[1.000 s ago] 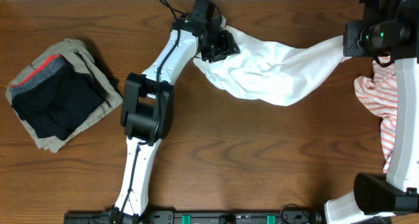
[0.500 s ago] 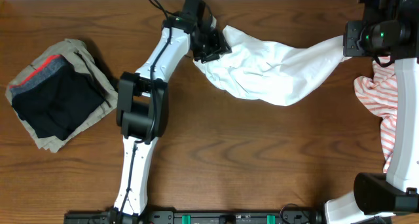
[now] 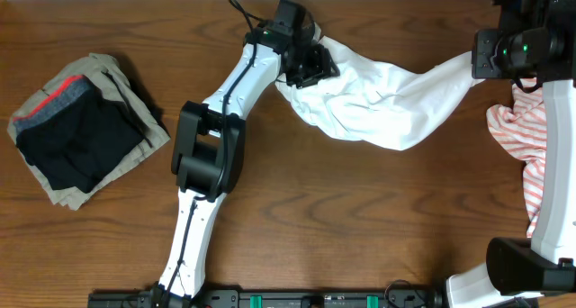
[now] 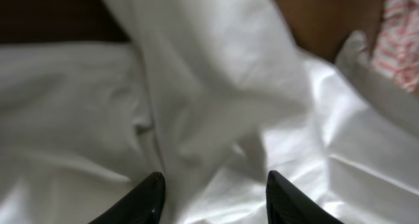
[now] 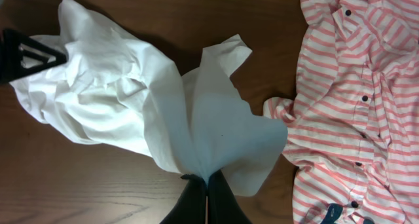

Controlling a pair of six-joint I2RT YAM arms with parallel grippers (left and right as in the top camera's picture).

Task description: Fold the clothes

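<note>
On the counter [image 3: 360, 218], the clothes [image 3: 378, 101] stretch between both arms: right gripper [image 5: 207, 185] jaws clamped on one end, left gripper [image 4: 216, 188] jaws apart astride a fold, grip unclear.

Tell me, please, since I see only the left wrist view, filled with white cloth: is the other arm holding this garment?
Observer: Yes, the right gripper has its jaws shut on the white garment, at its opposite end.
Operator: Is anything lying near that end?
Observer: A red-and-white striped shirt lies crumpled right beside it.
Operator: Anything elsewhere?
Observer: A pile of black, red-banded and khaki garments sits at the overhead view's left side, well apart.
</note>
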